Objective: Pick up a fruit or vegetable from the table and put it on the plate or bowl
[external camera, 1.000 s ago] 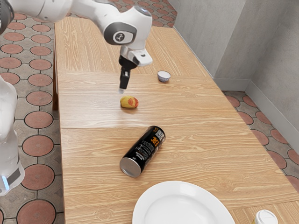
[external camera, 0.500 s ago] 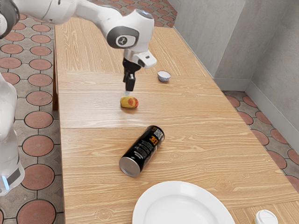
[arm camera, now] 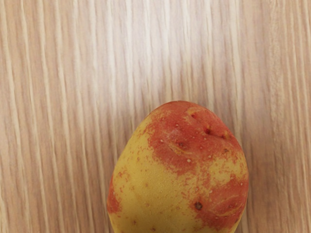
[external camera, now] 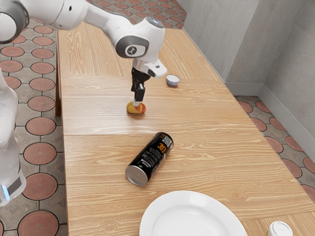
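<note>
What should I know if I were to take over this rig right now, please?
Claw: low over the yellow-red fruit, right at its top; open or shut, I cannot tell.
The fruit lies on the table, not lifted. The white plate, nearer the camera, is bare; a black can lies on its side between them.
Done: the approach. Left: grasp, lift, carry past the can, set on the plate.

Fruit (external camera: 136, 107): yellow skin, red blotches, small dark specks. Table (external camera: 206, 128): pale honey wood, fine streaked grain. Can (external camera: 150, 158): black, orange lettering, white code patch, silver-grey end. Plate (external camera: 192, 216): plain white. Small cup (external camera: 172, 80): white and bluish grey. Gripper (external camera: 139, 102): black. Arm (external camera: 98, 17): white, grey joint cap. Floor (external camera: 39, 128): terracotta round tiles, grey grout. Walls (external camera: 256, 34): mottled grey.
</note>
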Available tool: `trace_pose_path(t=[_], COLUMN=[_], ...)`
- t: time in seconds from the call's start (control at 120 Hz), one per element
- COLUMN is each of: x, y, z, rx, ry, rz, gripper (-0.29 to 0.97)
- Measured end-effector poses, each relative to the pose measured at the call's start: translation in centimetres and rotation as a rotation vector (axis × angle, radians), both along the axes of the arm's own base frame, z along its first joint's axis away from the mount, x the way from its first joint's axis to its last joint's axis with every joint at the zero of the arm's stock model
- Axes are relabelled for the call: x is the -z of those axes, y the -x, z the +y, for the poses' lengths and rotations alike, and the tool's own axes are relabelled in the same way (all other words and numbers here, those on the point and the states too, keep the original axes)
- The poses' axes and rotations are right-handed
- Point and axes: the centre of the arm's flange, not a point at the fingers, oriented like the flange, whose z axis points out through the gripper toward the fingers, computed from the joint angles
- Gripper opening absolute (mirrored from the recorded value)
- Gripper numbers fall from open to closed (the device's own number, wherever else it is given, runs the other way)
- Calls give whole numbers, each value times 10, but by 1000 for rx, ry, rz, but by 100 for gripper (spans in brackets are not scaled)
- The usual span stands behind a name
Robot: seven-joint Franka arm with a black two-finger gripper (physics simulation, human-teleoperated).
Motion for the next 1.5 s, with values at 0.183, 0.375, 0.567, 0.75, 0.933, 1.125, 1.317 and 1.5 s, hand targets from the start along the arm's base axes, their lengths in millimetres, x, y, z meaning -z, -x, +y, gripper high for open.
trace_pose_path(t=[0.183, 0.375, 0.567, 0.75, 0.933, 1.125, 1.317, 1.5], x=[3, 19, 29, 37, 39, 42, 48, 49], y=[1, -1, -4, -8, -11, -13, -15, -16], z=[0, -2, -4, -4, -4, -4, -4, -4], rx=[-8, -15, -21, -27, -29, -30, -32, -36], ry=[3, 6, 11, 14, 12, 10, 10, 19], rz=[12, 46, 62, 60, 49, 48, 56, 51], gripper=[68, 68, 68, 68, 68, 67, 67, 49])
